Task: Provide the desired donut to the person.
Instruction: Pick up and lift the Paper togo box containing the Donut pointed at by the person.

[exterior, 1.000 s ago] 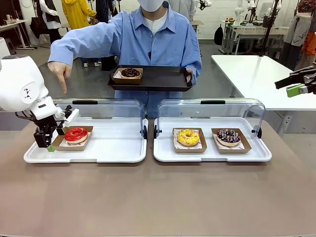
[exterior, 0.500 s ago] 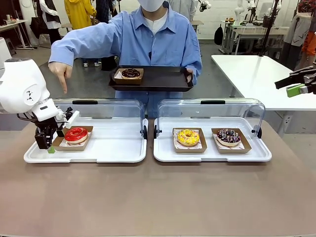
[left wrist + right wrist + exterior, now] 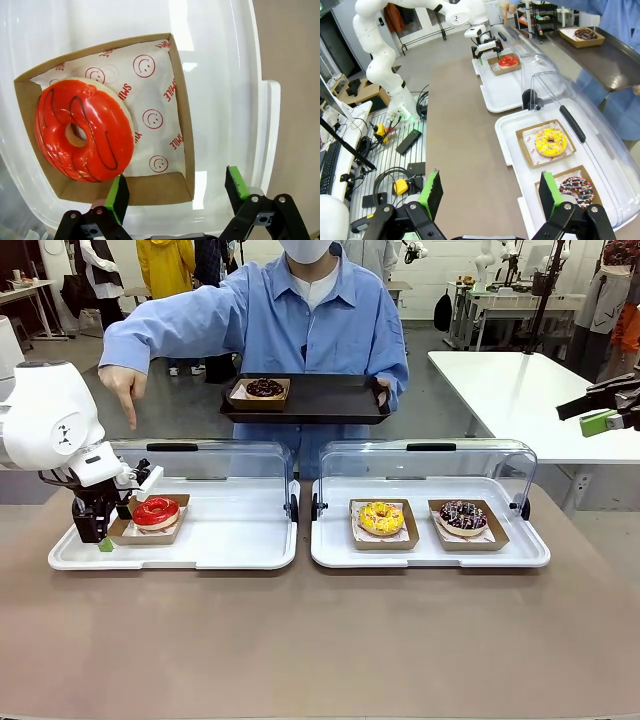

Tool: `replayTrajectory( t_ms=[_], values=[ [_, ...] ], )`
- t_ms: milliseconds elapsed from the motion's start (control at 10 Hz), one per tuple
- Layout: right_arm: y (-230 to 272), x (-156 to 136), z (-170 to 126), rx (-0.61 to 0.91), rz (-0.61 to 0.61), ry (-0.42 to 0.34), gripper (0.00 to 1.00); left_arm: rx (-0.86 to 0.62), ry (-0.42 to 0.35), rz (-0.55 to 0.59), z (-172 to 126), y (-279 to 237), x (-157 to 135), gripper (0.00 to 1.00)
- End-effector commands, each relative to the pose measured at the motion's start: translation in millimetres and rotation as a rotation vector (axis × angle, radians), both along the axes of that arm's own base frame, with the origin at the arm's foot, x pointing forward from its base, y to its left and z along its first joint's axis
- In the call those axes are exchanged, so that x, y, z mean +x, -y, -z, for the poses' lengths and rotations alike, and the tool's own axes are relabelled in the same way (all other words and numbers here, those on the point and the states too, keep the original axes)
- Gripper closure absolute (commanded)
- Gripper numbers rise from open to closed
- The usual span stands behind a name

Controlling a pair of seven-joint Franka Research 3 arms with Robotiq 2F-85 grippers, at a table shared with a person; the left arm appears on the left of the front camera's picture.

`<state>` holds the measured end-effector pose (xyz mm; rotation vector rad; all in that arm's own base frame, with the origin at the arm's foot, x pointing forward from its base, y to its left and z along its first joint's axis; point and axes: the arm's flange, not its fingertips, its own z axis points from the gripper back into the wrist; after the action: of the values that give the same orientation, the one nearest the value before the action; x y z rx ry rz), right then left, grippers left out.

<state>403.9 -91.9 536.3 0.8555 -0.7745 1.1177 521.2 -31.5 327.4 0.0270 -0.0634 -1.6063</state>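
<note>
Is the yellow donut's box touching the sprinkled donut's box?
Apart: front view shows white tray between the yellow donut's box and the sprinkled donut's box.

Red iced donut (image 3: 155, 510) — flat, person (image 3: 330, 330) pointing down

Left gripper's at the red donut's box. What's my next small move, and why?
Probably close the left gripper on the wall of the cardboard box. Its open fingers straddle the box's corner beside the red donut, one green pad over the near wall, the other outside, and the person's hand points down at this donut. If it isn't low enough, ease down first.
</note>
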Motion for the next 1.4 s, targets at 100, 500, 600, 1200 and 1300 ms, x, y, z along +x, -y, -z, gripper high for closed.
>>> replayTrajectory(
  t_ms=[100,500,600,1200,1300],
  values=[
    [-0.6,0.4,-0.3,0.013,-0.006,0.006,0.00,0.047,-0.031,-0.017,1.6,1.7,4.0,0.00],
    [-0.6,0.4,-0.3,0.013,-0.006,0.006,0.00,0.039,-0.039,-0.023,4.3,2.9,4.8,0.00],
    [-0.6,0.4,-0.3,0.013,-0.006,0.006,0.00,0.031,-0.037,-0.026,5.0,3.3,4.2,0.21],
    [-0.6,0.4,-0.3,0.013,-0.006,0.006,0.00,0.014,-0.027,-0.041,5.7,4.3,7.0,0.93],
    [-0.6,0.4,-0.3,0.013,-0.006,0.006,0.00,0.013,-0.025,-0.040,4.3,3.9,6.7,1.00]
  ],
)
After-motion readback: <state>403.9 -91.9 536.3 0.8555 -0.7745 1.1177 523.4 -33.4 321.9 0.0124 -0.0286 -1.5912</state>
